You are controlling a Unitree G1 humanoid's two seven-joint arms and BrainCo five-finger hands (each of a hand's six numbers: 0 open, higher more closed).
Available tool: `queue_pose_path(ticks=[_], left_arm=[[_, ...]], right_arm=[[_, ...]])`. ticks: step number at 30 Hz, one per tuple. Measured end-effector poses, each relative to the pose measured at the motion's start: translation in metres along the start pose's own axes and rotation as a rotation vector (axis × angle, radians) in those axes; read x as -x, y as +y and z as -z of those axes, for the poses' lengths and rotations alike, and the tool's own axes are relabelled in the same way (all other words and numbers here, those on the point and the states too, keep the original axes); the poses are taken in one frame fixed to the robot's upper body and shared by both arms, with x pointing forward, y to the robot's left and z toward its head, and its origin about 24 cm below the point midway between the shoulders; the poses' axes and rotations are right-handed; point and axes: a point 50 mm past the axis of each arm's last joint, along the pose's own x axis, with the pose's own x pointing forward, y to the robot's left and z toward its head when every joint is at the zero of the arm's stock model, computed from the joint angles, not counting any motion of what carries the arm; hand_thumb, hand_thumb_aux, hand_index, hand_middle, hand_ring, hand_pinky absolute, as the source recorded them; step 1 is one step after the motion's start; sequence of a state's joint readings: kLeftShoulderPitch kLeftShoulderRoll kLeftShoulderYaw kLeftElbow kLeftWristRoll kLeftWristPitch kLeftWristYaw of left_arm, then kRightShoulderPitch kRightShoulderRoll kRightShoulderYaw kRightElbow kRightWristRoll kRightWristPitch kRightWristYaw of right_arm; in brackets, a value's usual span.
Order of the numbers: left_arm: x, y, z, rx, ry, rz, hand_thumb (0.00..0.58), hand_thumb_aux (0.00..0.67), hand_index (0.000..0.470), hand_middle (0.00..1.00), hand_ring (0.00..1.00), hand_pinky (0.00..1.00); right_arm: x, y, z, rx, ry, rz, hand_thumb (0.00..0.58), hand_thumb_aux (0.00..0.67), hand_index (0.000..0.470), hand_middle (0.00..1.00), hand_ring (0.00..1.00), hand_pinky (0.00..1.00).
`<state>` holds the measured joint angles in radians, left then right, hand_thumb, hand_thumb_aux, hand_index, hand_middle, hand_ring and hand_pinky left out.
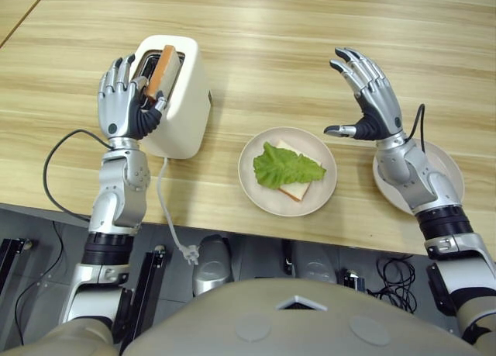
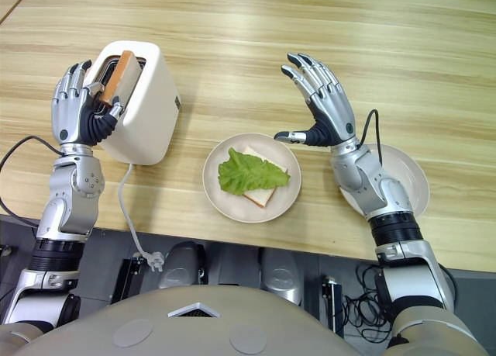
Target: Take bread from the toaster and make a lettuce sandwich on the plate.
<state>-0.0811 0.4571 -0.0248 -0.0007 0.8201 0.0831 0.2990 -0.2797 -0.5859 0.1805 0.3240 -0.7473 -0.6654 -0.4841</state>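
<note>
A: What did the left hand (image 1: 118, 100) reach for?
B: A browned toast slice (image 1: 161, 69), in the white boxy toaster (image 1: 186, 108) by the wooden table (image 1: 310, 46)'s front edge.
A: Right hand (image 1: 372, 96)?
B: Spread, empty, beside the round beige plate (image 1: 246, 187).

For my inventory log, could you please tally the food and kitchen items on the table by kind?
Bread: 2, the toast slice in the toaster and the bread slice on the centre plate
Lettuce leaf: 1
Plates: 2, the centre plate and the right plate
Toaster: 1
Total: 6
</note>
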Motion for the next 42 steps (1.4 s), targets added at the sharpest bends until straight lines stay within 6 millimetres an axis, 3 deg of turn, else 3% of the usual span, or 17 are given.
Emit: queue_pose_path(ticks=[8,9,15,23,33,37,40,42], left_arm=[[-0.002,-0.002,0.0,0.046,-0.006,0.003,0.58,0.67,0.46,0.0,0.0,0.0],[-0.002,-0.001,-0.001,0.056,-0.008,0.001,0.58,0.67,0.46,1.0,1.0,1.0],[-0.01,0.022,-0.01,0.124,-0.06,-0.098,0.58,0.67,0.46,1.0,1.0,1.0],[-0.025,0.075,-0.031,0.184,-0.176,-0.35,0.58,0.67,0.46,1.0,1.0,1.0],[-0.019,0.108,-0.063,0.267,-0.351,-0.437,0.58,0.67,0.46,1.0,1.0,1.0],[-0.019,0.105,-0.077,0.505,-0.403,-0.313,0.58,0.67,0.46,1.0,1.0,1.0],[-0.023,0.091,-0.087,0.681,-0.443,-0.138,0.58,0.67,0.46,1.0,1.0,1.0],[-0.029,0.069,-0.096,0.801,-0.472,0.074,0.58,0.67,0.46,1.0,1.0,1.0]], right_arm=[[0.001,0.003,0.001,0.0,0.007,-0.009,0.0,0.0,0.0,0.0,0.0,0.0],[0.001,0.003,0.001,-0.001,0.008,-0.008,0.0,0.0,0.0,0.0,0.0,0.0],[0.001,0.005,0.001,0.0,0.009,-0.009,0.0,0.0,0.0,0.0,0.0,0.0],[-0.004,0.004,0.0,-0.001,0.0,0.006,0.0,0.0,0.0,0.0,0.0,0.0],[-0.004,-0.007,0.004,0.041,-0.02,0.032,0.0,0.0,0.0,0.0,0.0,0.0],[-0.004,-0.012,0.006,0.05,-0.021,0.053,0.0,0.0,0.0,0.0,0.0,0.0],[-0.004,-0.014,0.006,0.052,-0.029,0.061,0.0,0.0,0.0,0.0,0.0,0.0],[-0.004,-0.019,0.007,0.043,-0.04,0.084,0.0,0.0,0.0,0.0,0.0,0.0]])
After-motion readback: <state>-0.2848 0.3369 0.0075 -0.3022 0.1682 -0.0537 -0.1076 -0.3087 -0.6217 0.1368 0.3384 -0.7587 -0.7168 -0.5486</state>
